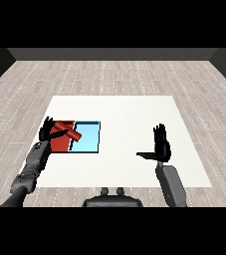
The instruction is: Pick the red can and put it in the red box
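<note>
Head view: L hand open beside red can, which lies tilted over the red tray near its inner edge, beside light blue tray. Both trays sit at table's left edge area. R hand open, fingers straight, thumb out, holding nothing, toward table's right-front.

The red can lies tilted on its side over the right part of the red tray, its near end reaching past the tray's right edge.
</note>
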Tool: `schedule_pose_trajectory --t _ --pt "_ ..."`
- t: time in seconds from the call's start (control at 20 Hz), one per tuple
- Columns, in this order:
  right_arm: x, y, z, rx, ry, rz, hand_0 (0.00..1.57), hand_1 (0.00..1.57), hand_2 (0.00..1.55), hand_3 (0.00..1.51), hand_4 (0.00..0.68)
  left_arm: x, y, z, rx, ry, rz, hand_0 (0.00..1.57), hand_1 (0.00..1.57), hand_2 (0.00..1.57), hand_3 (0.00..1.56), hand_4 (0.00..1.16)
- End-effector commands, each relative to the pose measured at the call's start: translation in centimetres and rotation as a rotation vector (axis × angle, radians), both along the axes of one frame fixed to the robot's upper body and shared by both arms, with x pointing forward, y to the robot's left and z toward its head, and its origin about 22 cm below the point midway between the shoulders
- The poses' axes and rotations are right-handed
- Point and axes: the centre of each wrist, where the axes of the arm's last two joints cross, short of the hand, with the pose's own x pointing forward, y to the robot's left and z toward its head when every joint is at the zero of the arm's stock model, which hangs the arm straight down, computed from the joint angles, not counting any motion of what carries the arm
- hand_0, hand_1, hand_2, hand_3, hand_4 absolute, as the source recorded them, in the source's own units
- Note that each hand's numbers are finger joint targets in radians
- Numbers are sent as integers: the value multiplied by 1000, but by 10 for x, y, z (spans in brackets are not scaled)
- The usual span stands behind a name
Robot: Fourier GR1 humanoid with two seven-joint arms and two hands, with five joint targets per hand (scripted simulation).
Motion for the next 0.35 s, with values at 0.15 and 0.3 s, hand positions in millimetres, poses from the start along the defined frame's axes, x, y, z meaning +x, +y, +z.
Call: schedule_pose_trajectory --t 0.15,0.3 --pt "6 0 1 -30 11 16 0 0 0 0 0 18 -83 1 -385 -538 -230 0 0 0 0 0" --pt "2 -14 -8 -71 -16 39 0 0 0 0 0 -1 -116 -17 -416 -551 -315 0 0 0 0 0"
